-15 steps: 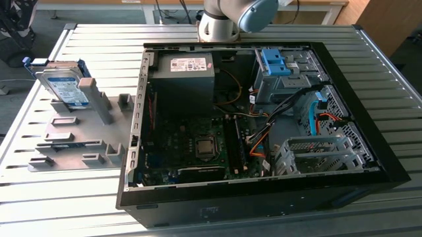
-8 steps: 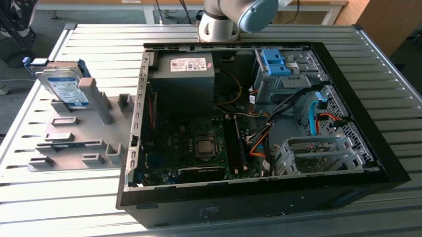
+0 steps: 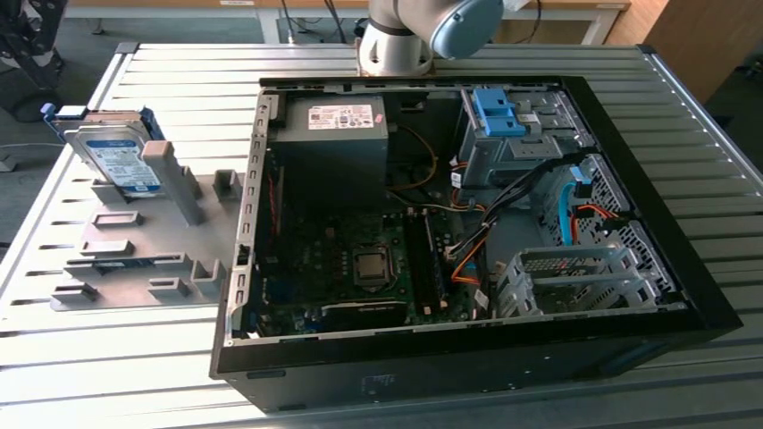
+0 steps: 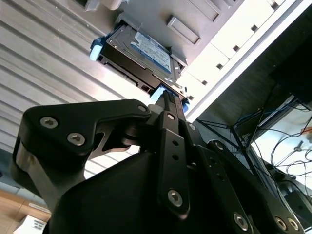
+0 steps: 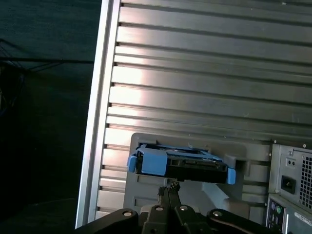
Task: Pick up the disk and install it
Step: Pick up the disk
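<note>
Exterior view: the disk (image 3: 113, 156) stands tilted on edge in a grey fixture (image 3: 143, 268), label side showing, at about 10 o'clock on the slatted table (image 3: 107, 366). It is not yet installed. An open case (image 3: 477, 357) fills the table from centre to 3 o'clock. A blue bracket (image 3: 498, 112) sits on its drive bay (image 3: 495, 156) at about 1 o'clock. The arm (image 3: 399, 36) rises at 12 o'clock.

Both wrist views: the gripper (image 5: 168, 185) has its fingers (image 4: 168, 105) pressed together with nothing between them. It points toward the disk's blue-framed end and is apart from it. The disk rests in the fixture just beside the case's rear panel.
</note>
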Action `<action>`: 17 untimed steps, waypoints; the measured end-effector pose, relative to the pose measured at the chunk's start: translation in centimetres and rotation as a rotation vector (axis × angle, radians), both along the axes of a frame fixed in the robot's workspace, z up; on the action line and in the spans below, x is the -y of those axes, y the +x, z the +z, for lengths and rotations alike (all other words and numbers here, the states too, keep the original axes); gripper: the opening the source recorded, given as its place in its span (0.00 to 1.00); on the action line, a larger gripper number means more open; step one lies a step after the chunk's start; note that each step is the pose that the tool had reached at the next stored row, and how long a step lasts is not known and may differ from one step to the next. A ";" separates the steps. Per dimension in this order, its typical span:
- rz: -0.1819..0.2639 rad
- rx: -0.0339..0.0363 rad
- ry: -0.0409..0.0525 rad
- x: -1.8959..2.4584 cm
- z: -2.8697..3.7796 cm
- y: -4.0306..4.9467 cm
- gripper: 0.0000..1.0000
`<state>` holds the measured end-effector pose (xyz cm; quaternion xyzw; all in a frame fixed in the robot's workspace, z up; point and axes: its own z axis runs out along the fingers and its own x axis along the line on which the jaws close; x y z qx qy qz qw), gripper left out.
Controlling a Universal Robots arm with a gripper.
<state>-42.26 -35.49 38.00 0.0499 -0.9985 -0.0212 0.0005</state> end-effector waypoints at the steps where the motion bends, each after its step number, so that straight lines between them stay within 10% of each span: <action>1: 0.015 0.0000 0.0000 0.00 0.00 0.00 0.11; 12: 0.196 0.0000 -0.0001 0.00 -0.02 0.00 0.11; 17: 0.201 0.0000 0.0000 0.00 -0.02 0.00 0.11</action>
